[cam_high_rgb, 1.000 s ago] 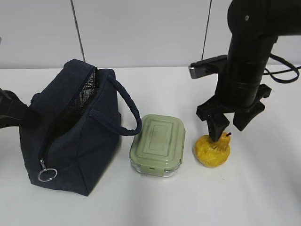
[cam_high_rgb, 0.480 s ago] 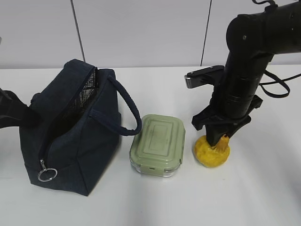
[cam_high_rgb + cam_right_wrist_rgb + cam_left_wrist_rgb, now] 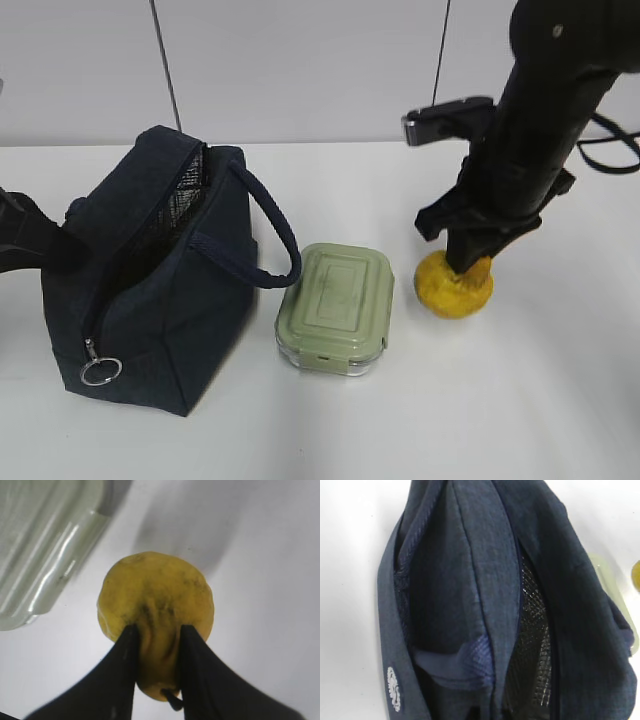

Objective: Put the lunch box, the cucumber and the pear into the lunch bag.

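Note:
The yellow pear [image 3: 455,288] hangs just above the table in my right gripper [image 3: 468,262], which is shut on its neck; the right wrist view shows the fingers [image 3: 125,660] pinching the pear [image 3: 155,590] beside its dark stem. The lunch box [image 3: 335,305] with the sage-green lid lies on the table left of the pear. The navy lunch bag [image 3: 160,290] stands at the left, zipper open, lining showing. My left gripper [image 3: 25,240] holds the bag's left edge; in the left wrist view the bag [image 3: 470,580] fills the frame and hides the fingers. The cucumber is out of view.
The bag's loop handle [image 3: 270,240] arches over toward the lunch box. The metal ring pull [image 3: 100,370] hangs at the bag's front corner. The white table [image 3: 520,420] runs back to a pale wall. The lunch box's glass edge [image 3: 40,545] lies close to the pear.
My right gripper came down open over the pear, shut on its neck and lifted it a little off the table. The bag, lunch box and left arm have not moved.

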You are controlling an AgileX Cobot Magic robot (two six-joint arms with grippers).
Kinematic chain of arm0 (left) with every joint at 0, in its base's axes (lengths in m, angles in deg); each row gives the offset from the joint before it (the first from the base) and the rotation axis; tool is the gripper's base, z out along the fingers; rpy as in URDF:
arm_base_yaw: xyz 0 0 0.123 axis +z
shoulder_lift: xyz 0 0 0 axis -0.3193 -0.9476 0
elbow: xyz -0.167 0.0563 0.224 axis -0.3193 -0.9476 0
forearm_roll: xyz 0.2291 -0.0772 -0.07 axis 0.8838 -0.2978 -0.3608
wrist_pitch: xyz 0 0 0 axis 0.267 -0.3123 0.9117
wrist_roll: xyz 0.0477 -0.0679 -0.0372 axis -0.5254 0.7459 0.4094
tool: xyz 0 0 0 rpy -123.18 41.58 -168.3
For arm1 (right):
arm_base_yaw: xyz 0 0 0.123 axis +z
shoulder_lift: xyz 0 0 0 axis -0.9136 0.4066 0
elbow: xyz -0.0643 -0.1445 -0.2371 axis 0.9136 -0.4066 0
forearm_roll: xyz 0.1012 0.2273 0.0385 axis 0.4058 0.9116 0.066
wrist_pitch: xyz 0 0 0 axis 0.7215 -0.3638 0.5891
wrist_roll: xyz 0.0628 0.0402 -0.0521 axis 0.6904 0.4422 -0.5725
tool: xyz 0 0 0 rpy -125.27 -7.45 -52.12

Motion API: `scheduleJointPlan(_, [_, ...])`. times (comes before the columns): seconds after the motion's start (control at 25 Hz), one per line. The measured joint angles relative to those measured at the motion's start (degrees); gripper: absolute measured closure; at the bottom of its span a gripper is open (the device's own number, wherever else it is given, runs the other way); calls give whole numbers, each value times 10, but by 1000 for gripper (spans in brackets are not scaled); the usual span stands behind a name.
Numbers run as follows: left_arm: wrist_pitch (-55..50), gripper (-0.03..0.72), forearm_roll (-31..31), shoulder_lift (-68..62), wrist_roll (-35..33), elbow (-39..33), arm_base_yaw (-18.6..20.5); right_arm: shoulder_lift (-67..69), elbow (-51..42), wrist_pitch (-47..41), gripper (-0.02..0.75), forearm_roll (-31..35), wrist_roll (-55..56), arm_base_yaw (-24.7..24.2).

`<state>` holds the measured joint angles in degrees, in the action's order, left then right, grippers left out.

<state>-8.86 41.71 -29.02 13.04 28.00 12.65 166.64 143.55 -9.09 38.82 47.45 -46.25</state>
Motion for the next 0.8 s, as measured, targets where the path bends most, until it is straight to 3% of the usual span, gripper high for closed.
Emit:
scheduleJointPlan(0.08, [0, 685, 0, 0, 0, 0, 0, -21, 9, 0, 552, 9, -3, 0])
scheduleJointPlan(0.24, [0, 685, 0, 0, 0, 0, 0, -66, 76, 0, 553, 168, -103, 1])
scheduleJointPlan(0.36, [0, 685, 0, 0, 0, 0, 0, -67, 117, 22, 554, 275, -180, 30])
scheduleJointPlan(0.56, [0, 685, 0, 0, 0, 0, 0, -34, 182, 72, 555, 316, -227, 118])
scheduleJointPlan(0.8, [0, 685, 1, 0, 0, 0, 0, 61, 228, 81, 556, 309, -233, 150])
